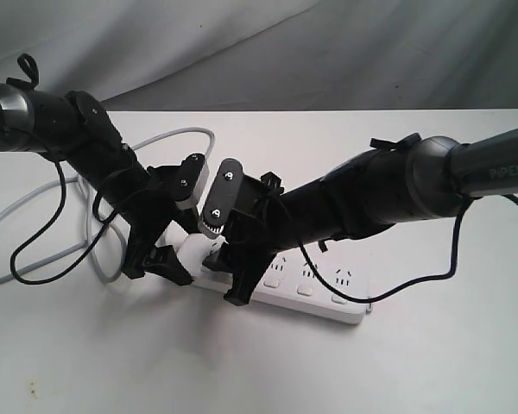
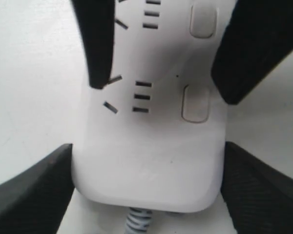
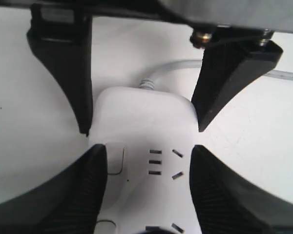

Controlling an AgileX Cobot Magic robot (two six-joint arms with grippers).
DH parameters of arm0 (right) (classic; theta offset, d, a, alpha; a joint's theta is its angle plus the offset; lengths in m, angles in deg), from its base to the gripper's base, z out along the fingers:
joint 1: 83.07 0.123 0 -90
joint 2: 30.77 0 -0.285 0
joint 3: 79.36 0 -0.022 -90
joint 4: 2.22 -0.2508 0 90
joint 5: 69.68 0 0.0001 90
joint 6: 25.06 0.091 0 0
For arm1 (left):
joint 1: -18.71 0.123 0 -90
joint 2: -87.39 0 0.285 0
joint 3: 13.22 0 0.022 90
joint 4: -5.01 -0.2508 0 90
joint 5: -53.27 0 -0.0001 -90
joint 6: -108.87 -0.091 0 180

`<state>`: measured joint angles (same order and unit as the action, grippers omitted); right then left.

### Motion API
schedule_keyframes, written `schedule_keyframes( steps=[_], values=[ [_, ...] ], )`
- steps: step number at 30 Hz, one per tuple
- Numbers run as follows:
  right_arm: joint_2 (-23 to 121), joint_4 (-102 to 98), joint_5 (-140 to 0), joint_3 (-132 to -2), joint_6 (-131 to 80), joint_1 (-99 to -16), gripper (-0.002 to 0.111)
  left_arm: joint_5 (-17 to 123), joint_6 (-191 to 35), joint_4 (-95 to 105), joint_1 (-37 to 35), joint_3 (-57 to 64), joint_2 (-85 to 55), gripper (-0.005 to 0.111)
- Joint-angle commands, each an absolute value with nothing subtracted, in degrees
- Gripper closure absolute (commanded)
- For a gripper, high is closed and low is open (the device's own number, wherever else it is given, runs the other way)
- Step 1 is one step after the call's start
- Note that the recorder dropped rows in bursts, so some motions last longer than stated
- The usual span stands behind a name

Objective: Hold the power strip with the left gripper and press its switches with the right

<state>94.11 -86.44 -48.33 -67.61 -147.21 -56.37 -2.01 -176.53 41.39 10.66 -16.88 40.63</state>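
Observation:
The white power strip point(image 1: 319, 297) lies on the white table, its grey cord point(image 1: 34, 207) looping off to the left. My left gripper point(image 1: 177, 254) is shut on the strip's cord end point(image 2: 146, 161), one black finger pressed against each long side. In the left wrist view a square switch point(image 2: 195, 103) shows beside the first outlet. My right gripper point(image 1: 235, 272) stands open just over the strip near that end. Its fingers point(image 3: 63, 195) are spread to either side of the first outlet point(image 3: 156, 163), and one of them partly covers the first switch point(image 3: 116, 158).
A black cable point(image 1: 34, 250) hangs from the left arm onto the table, and another point(image 1: 432, 276) droops from the right arm. Grey cloth point(image 1: 328, 52) backs the table's far edge. The strip's far end point(image 1: 354, 310) points right.

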Motion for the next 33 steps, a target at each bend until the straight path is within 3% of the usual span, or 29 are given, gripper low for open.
schedule_keyframes(
  steps=[1,33],
  values=[
    [94.05,-83.72,-49.81,-67.95,-148.06,-55.88,0.060,-1.95,-176.23,40.03,10.43,-16.96,40.56,0.040],
    [96.08,-86.70,-53.80,-71.59,-147.86,-53.95,0.060,-1.95,-176.23,40.03,10.43,-16.96,40.56,0.040]
  ],
)
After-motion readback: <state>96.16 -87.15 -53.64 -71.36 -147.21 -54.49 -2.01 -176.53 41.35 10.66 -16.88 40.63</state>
